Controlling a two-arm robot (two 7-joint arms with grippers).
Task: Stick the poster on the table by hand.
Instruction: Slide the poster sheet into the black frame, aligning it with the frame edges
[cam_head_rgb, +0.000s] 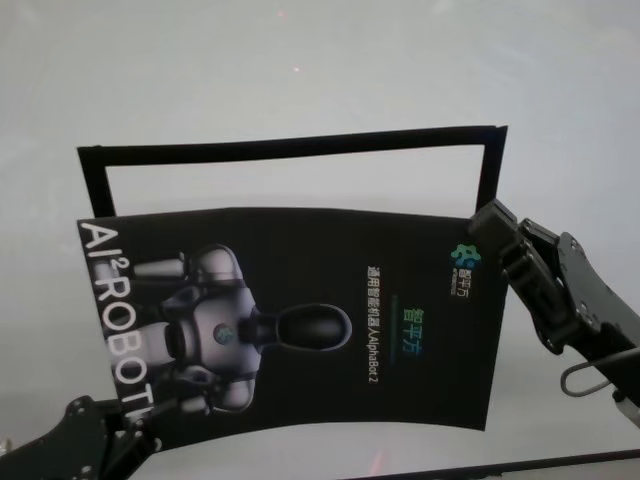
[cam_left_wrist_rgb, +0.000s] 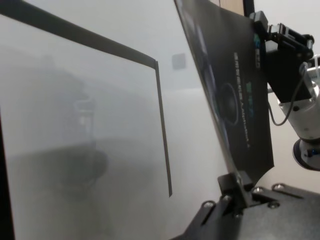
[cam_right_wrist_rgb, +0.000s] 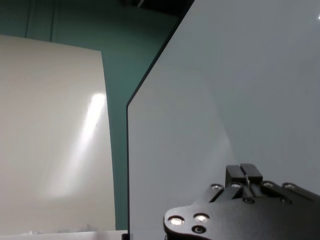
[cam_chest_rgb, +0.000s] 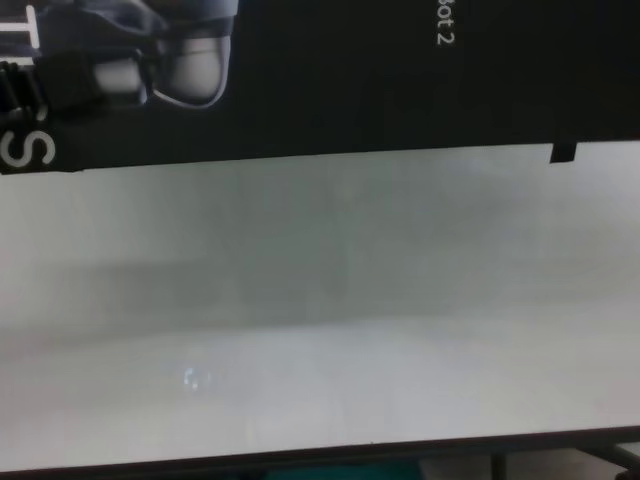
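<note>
Poster: the black poster (cam_head_rgb: 300, 320) hangs between both grippers above the white table (cam_head_rgb: 300, 100), its printed face up, robot picture toward the left and "AlphaBot 2" text near the middle.
Left gripper: the left gripper (cam_left_wrist_rgb: 235, 187) sits at the poster's near left corner, fingers pinched together on the sheet's edge, as the left wrist view shows.
Right gripper: the right gripper (cam_head_rgb: 490, 225) is at the poster's far right corner; its fingers appear clamped on that corner, though the contact itself is hard to make out. In the right wrist view its fingertips (cam_right_wrist_rgb: 244, 172) are pressed together.
Tape: a black tape frame (cam_head_rgb: 290, 145) lies on the table, its far strip and both side strips showing beyond the poster's far edge.
Poster against frame: the sheet overlaps the frame's near part, skewed, and bows slightly.
Table edge: the chest view shows bare tabletop between the poster's near edge and the dark table rim (cam_chest_rgb: 320, 455).
</note>
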